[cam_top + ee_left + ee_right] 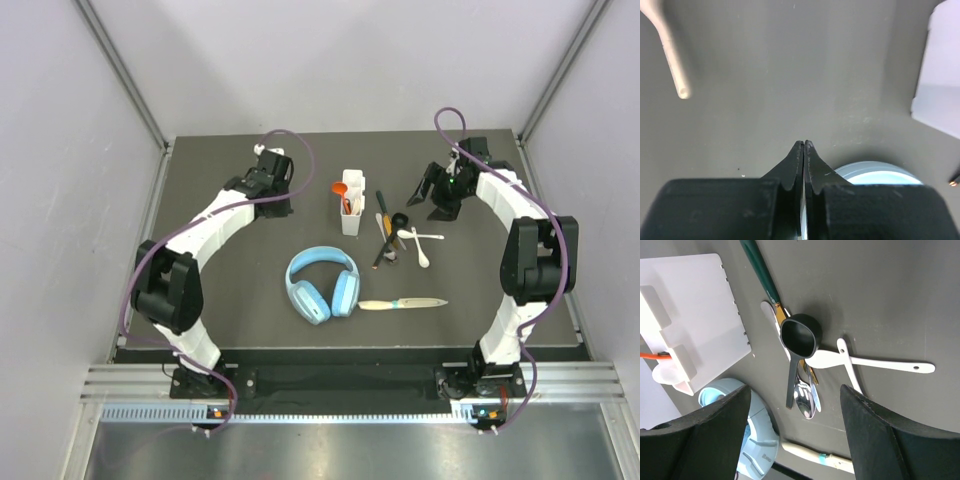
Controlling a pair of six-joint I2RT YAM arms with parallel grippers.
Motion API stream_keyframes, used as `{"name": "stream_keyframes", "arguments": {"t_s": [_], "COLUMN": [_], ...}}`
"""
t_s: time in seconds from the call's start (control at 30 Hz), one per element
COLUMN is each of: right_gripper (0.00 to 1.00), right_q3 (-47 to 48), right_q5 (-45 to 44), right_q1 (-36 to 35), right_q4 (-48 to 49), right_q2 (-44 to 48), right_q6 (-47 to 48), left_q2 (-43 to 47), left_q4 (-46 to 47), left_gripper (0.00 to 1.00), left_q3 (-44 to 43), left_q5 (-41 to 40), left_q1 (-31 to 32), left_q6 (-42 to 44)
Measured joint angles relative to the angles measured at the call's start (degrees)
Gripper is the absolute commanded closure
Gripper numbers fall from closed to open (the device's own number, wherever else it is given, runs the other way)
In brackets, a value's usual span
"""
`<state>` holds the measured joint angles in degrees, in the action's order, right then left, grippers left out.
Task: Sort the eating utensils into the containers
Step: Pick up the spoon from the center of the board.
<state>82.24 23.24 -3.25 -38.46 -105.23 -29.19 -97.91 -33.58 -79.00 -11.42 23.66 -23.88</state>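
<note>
The white caddy [352,215] stands at mid-table with an orange-red spoon [341,188] in it. To its right lies a pile of utensils: a green-handled piece [760,270], a black scoop [800,337], a metal spoon [805,401] and two crossed white spoons [880,364]. A pale knife [402,303] lies nearer the front. My right gripper [795,390] hangs open above the pile, holding nothing. My left gripper [804,144] is shut and empty, left of the caddy [940,75]. A pale handle end [677,70] lies beyond it.
Light-blue headphones [322,283] lie in front of the caddy, to the left of the knife. They show under my left gripper [875,172] and at the lower left of the right wrist view [752,440]. Grey walls close in the dark table [220,300].
</note>
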Motion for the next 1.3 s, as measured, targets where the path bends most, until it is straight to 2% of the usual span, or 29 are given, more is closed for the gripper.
{"name": "stream_keyframes", "arguments": {"t_s": [0.07,0.1,0.17,0.2,0.4,0.43,0.5,0.77,0.87,1.03,1.3], "right_gripper": [0.28,0.28,0.28,0.28,0.28,0.28,0.28,0.28,0.28,0.28,0.28], "right_q3": [0.0,0.0,0.0,0.0,0.0,0.0,0.0,0.5,1.5,2.0,2.1], "right_q5": [0.1,0.1,0.1,0.1,0.1,0.1,0.1,0.7,1.1,1.8,2.3], "right_q1": [0.0,0.0,0.0,0.0,0.0,0.0,0.0,0.9,1.6,2.0,2.0], "right_q4": [0.1,0.1,0.2,0.2,0.1,0.1,0.0,-0.5,-0.6,-0.6,-0.6], "right_q2": [0.0,0.0,0.1,0.1,0.2,0.2,0.2,-0.6,-2.1,-4.5,-5.1], "right_q6": [0.0,0.0,0.1,0.1,0.2,0.2,0.5,1.4,1.6,1.7,1.7], "left_q2": [0.5,0.5,0.5,0.5,-2.0,-2.9,-5.0,-16.2,-17.0,-16.3,-16.3], "left_q4": [0.3,0.5,0.8,0.9,1.1,1.0,0.9,-3.8,-5.5,-5.7,-5.4], "left_gripper": [0.96,0.88,0.82,0.72,0.69,0.65,0.65,0.60,0.60,0.58,0.57], "left_q3": [-0.5,-0.8,-0.8,-0.8,-2.3,-2.8,-4.5,-15.4,-14.9,-8.8,-7.5], "left_q5": [-0.2,-0.9,-1.8,-2.0,-2.9,-3.5,-4.8,-11.2,-14.8,-21.3,-24.5], "left_q1": [0.0,0.0,-0.1,-0.3,-4.6,-5.7,-7.7,-11.9,-11.9,-11.9,-14.6], "left_q6": [0.0,-0.1,-0.2,-0.3,-1.7,-2.1,-3.1,-11.5,-16.6,-24.2,-28.0]}}
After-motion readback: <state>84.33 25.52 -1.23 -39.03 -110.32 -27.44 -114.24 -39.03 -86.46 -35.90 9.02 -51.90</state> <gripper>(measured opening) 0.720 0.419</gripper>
